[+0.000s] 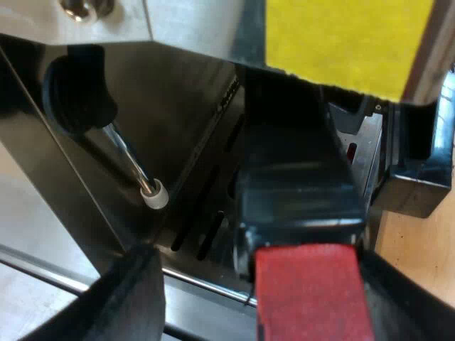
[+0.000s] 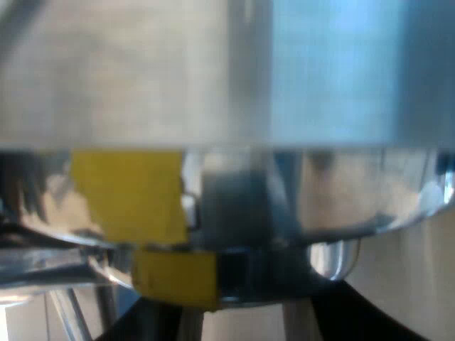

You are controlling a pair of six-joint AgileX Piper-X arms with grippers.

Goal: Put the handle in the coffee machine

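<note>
Handle (image 1: pixel 298 177) of the holder lying lengthwise, seen end-on from the left wrist: red end (image 1: pixel 309 291) nearest the left gripper (image 1: pixel 259 273), dark shaft running away from it and up under the espresso machine (image 1: pixel 192 21), far end tucked beneath a yellow tape patch (image 1: pixel 348 42) on the machine's front. Long axis pointing straight at the machine, red end outward. Metal head of the holder hidden behind the shaft; impossible to tell whether seated or locked.

Left jaws wide, one on each side of the red end. One finger (image 1: pixel 131 298) standing clear of it with a gap between; the other just beside the opposite edge, contact unclear.

Near the handle, a thin metal steam wand (image 1: pixel 131 167) with a white tip, slanting down from a black knob (image 1: pixel 75 89) toward the dark slots of the drip tray (image 1: pixel 206 238). Pale wooden table (image 1: pixel 419 249) beside the machine's base.

Right gripper (image 2: pixel 249 316) very close under the machine's shiny metal front (image 2: pixel 213 71). Right jaws spread wide, fingers (image 2: pixel 370 316) well apart, tips up near a chrome rim, pale background showing between them; touching the metal or not, impossible to tell. Two yellow tape pieces there, a larger one (image 2: pixel 131 195) above a smaller one (image 2: pixel 174 277), and a rounded chrome bulge (image 2: pixel 334 259) near one finger.
</note>
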